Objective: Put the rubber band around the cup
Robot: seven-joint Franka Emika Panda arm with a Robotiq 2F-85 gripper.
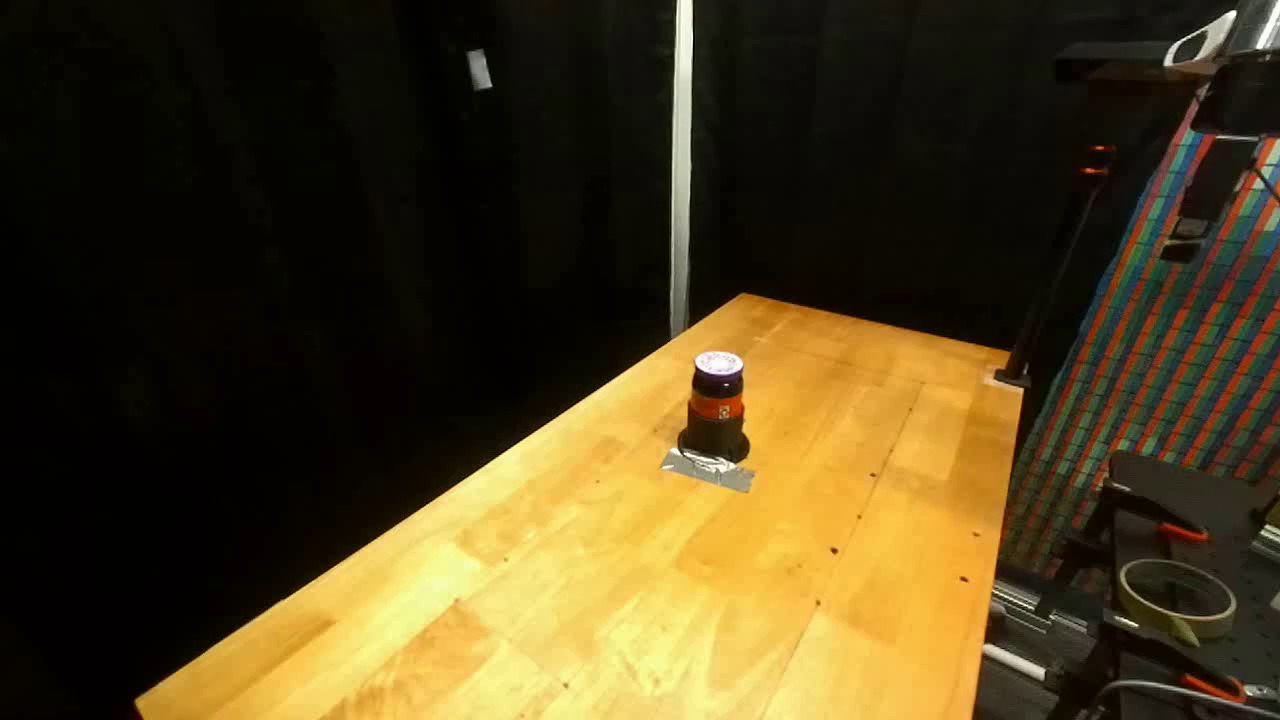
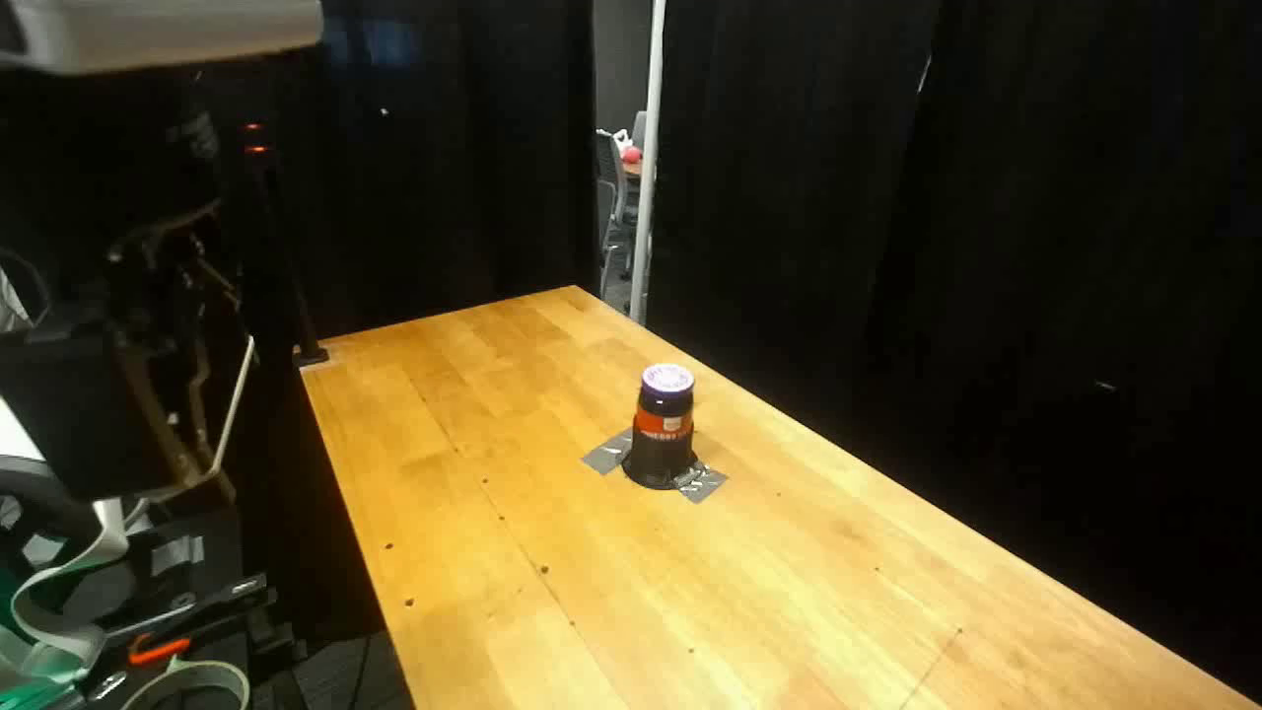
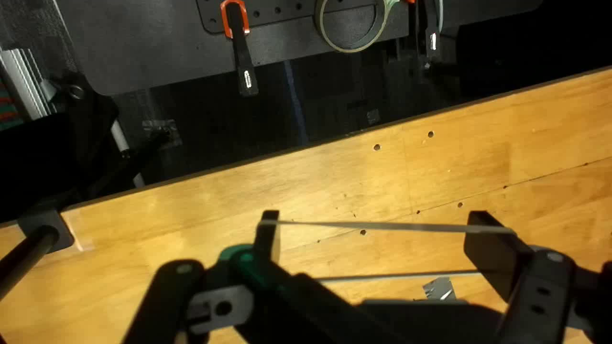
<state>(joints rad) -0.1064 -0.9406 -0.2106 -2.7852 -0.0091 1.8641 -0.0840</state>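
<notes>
End effector: spread wide. Rubber band: stretched around 2 fingers, presumably for clearance. Cup: upright on tabletop, below end effector height, well apart; tape at foot, probably against tipping.

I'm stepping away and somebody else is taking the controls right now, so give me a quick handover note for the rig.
Gripper: open, with the rubber band looped over its fingers and stretched between them.
Cup: standing on the wooden table, apart from the gripper, with grey tape at its base.
Done: the band is loaded and stretched on the gripper.
Left: bring the band over the cup, lower it around, and let it slip off the fingers. Closing the gripper early would probably slacken it.
</notes>
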